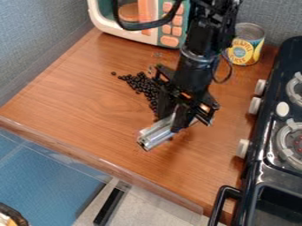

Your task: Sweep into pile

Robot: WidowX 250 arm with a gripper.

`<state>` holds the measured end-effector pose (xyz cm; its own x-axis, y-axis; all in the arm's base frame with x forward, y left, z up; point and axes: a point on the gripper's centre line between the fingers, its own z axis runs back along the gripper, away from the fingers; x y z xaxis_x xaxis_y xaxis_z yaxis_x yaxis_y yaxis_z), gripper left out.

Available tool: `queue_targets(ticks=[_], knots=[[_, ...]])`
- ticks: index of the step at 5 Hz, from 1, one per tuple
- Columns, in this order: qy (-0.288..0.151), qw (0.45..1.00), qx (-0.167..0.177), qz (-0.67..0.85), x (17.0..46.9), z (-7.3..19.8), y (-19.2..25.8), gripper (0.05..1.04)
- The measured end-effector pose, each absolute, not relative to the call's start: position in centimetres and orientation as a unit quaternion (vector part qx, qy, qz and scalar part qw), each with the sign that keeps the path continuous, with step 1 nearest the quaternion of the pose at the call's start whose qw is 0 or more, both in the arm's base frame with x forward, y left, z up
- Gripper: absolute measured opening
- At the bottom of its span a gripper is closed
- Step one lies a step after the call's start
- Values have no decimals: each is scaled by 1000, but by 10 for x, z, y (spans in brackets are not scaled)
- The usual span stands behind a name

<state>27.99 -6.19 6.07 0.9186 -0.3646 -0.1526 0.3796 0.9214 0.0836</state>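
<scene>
Silver bar (155, 134) in gripper (175, 125); we see fingers closed around it. Bar lies toward front edge of tabletop (82, 103) from black beans (140, 84), long axis roughly parallel to wall-side edge, near end pointing at front edge. Beans: loose band, long axis slanting from wall side toward gripper, one bean apart at outer end. Fingers hide bar's middle; gripper may cover more beans. We cannot tell whether bar touches tabletop.

Microwave (144, 11) behind beans (141, 84), can (247, 46) behind right; stove (266, 134) far right.
</scene>
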Motion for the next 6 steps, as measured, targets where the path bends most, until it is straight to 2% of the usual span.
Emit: queue_targets(ticks=[2,3,4,6], knots=[[41,975,22,-219,281,56,-65,339],[30,975,18,-219,288,45,-67,339],[30,975,16,-219,290,36,-68,339],[26,975,-13,-222,292,27,-76,339]])
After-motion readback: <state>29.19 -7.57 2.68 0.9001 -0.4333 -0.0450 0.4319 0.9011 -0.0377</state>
